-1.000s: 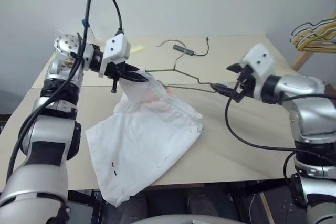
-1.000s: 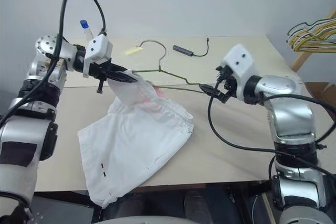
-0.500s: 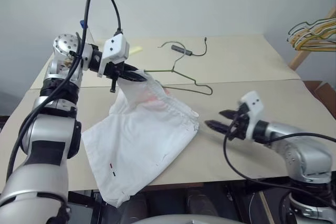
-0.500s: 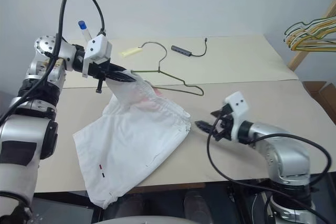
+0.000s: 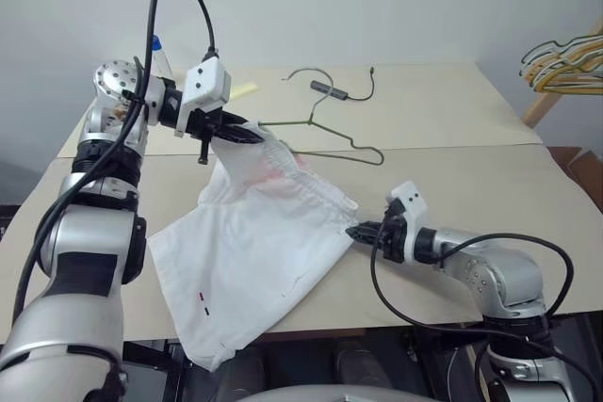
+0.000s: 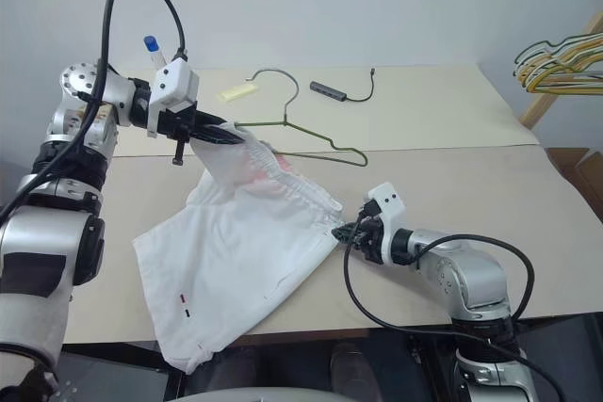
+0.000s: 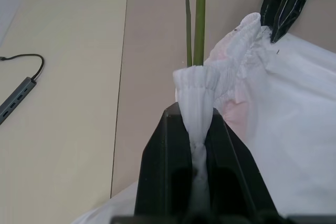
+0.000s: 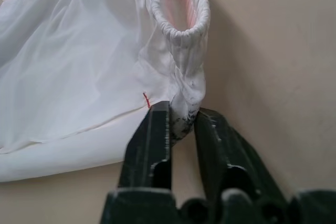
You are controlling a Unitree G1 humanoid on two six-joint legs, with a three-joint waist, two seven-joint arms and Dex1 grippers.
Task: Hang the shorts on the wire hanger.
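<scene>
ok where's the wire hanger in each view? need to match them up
Left eye: wire hanger held up above the table, beyond the shorts.
Right eye: same place, hook toward the wall.
Left wrist: green wire running up from the pinched waistband.
Right wrist: not in it.
Shared landmark: the elastic waistband.

Your right gripper (image 8: 181,121) has let go of the wire hanger (image 6: 311,136), which your left gripper still holds up, dropped to the near end of the shorts' (image 6: 236,251) waistband and closed its fingers on that gathered edge.
</scene>
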